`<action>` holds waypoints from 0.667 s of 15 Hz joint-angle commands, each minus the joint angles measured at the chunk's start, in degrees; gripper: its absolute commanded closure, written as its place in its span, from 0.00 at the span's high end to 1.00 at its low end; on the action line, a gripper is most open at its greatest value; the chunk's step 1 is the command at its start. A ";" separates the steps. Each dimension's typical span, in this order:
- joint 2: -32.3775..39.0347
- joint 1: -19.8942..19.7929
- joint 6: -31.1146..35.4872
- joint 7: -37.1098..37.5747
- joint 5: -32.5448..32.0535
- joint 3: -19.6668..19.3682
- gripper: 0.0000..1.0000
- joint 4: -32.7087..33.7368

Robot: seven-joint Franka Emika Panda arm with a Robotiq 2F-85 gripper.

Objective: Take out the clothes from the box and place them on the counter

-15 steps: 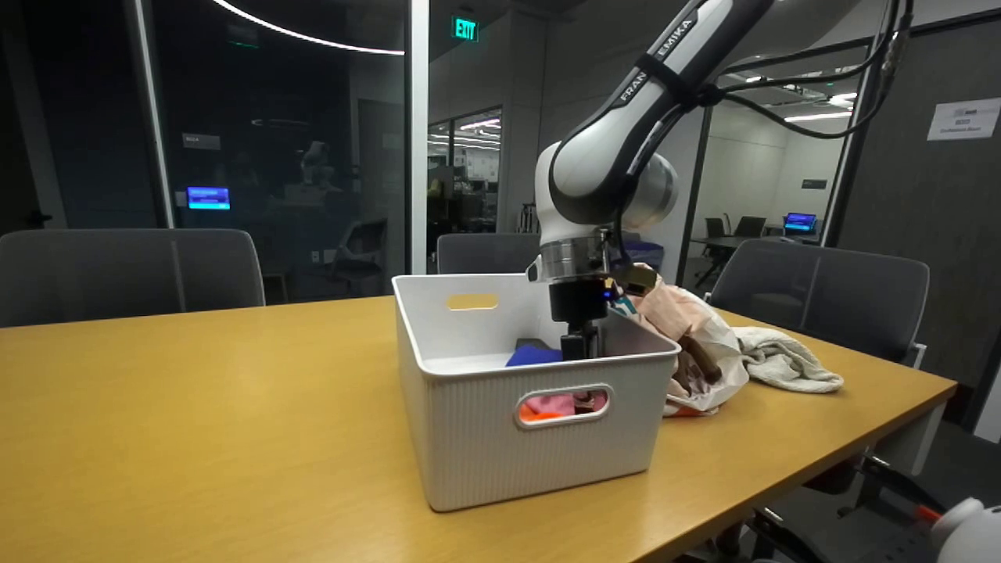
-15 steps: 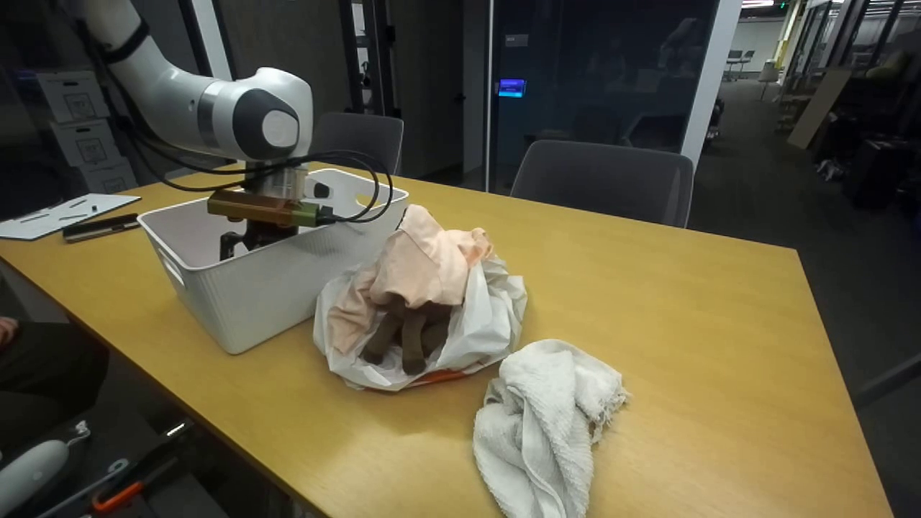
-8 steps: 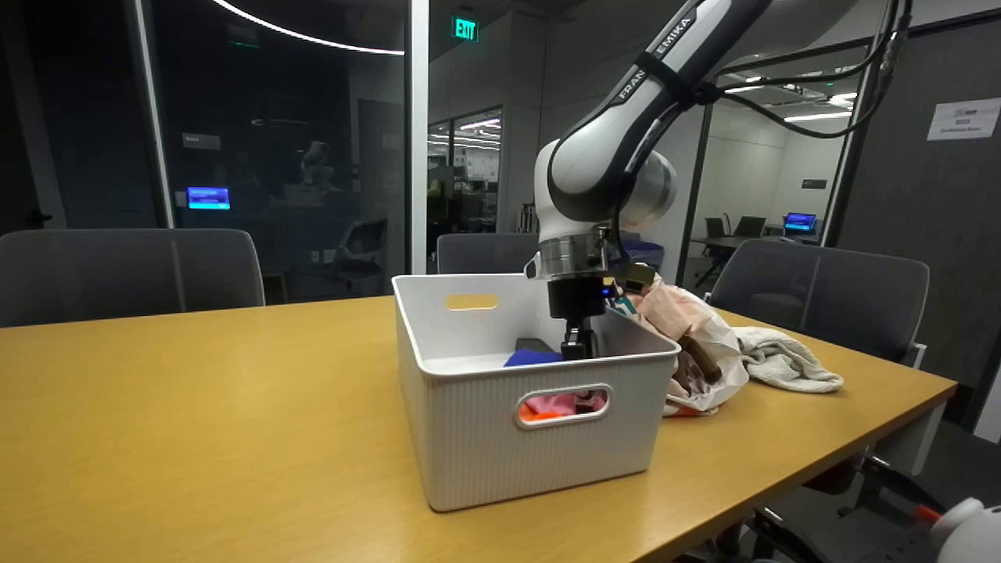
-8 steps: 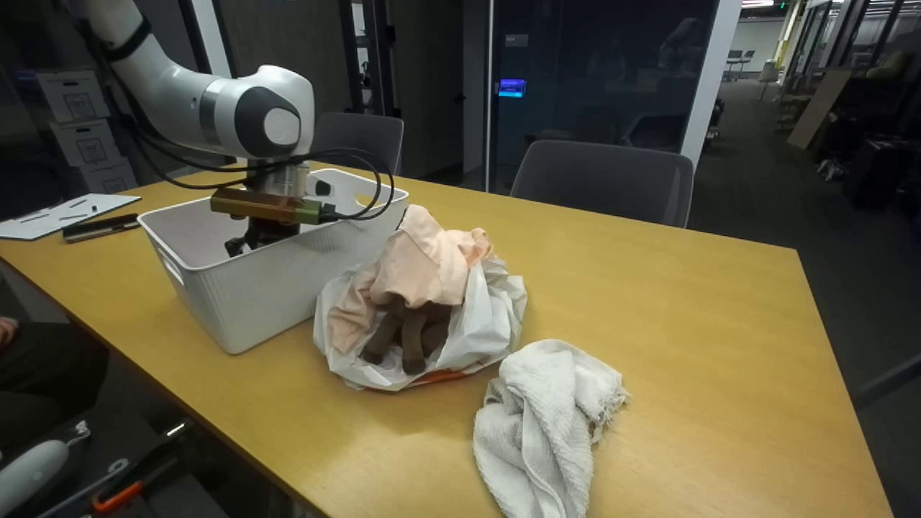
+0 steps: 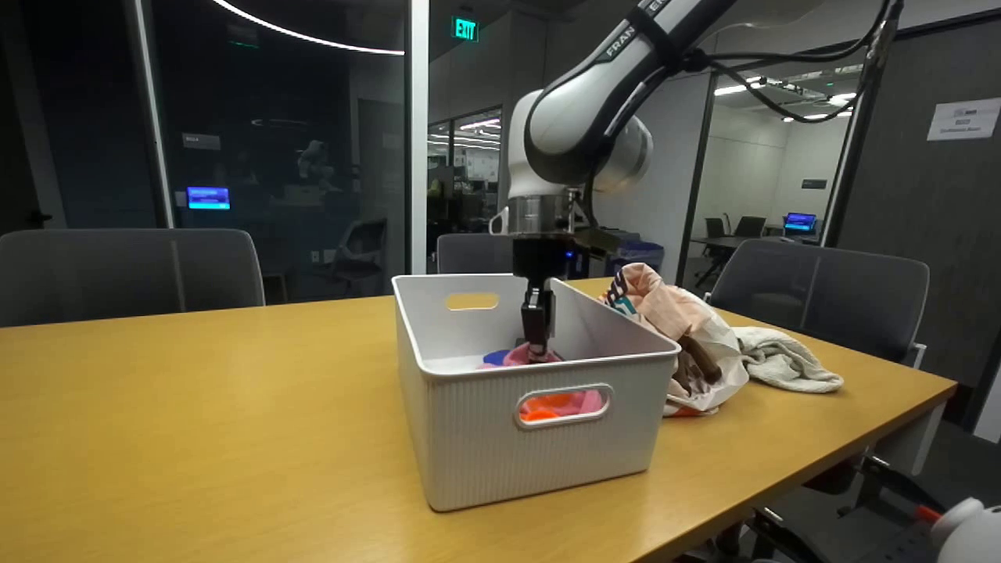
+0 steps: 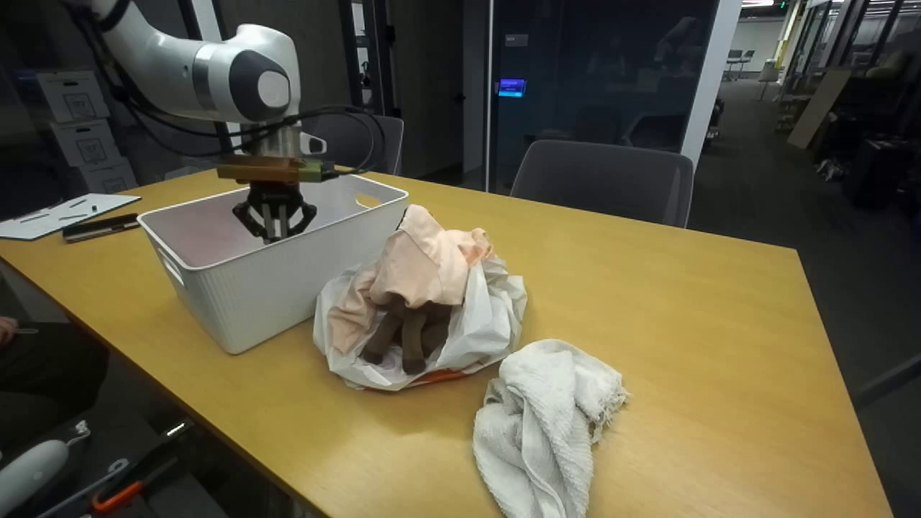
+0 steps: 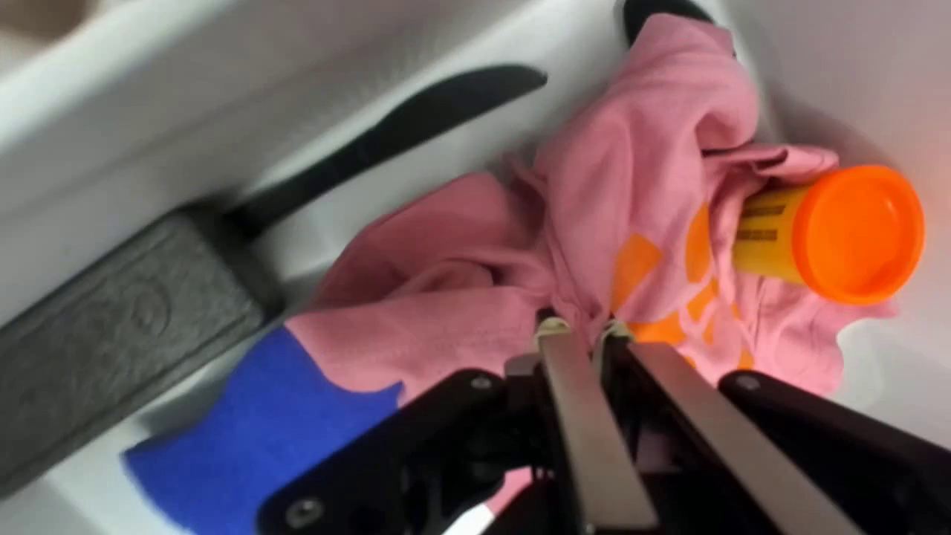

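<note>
Pink cloth (image 7: pixel 631 178) pinched in my pincer (image 7: pixel 583 327), down inside the white box (image 5: pixel 539 461)

Farthest to my pincer's left, in the wrist view, a grey block (image 7: pixel 126 327) lies slantwise on the floor of the box. From its upper end a black blade-shaped thing (image 7: pixel 416 111) runs up and rightward, ahead of me; whether the two are joined I cannot tell. Nearer, still on my left, a flat blue cloth (image 7: pixel 252 438) meets the pink one.

At the middle my two tips stand almost together, a gathered fold of the pink cloth held between them. The rest spreads ahead and to both sides, with orange patches (image 7: pixel 639 267) just to my right. Past its far end shows another black thing (image 7: pixel 661 11), mostly hidden. Farther right, a yellow tub (image 7: pixel 769 230) with an orange lid (image 7: pixel 862 234) rests tilted against the cloth.

In both exterior views I point straight down between the walls of the box, which stands on the worktop (image 5: pixel 235 430). In an exterior view, a sheet of paper (image 6: pixel 65 214) and a dark flat thing (image 6: pixel 101 226) lie to my left, outside the box. To my right, near the box, sits a white bag (image 6: pixel 496 309), peach cloth (image 6: pixel 424 262) draped over it and a brown thing (image 6: pixel 414 338) partly beneath; farthest right, well apart from me, lies a crumpled white towel (image 6: pixel 547 424).
</note>
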 commanded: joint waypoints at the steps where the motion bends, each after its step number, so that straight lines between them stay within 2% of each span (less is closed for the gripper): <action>1: -4.44 3.76 -1.89 4.61 -9.26 -0.81 0.03 3.80; 5: -10.30 6.50 -8.47 8.63 -21.05 -0.68 0.02 7.58; 10: -17.00 7.61 -14.17 10.83 -34.69 0.28 0.02 10.82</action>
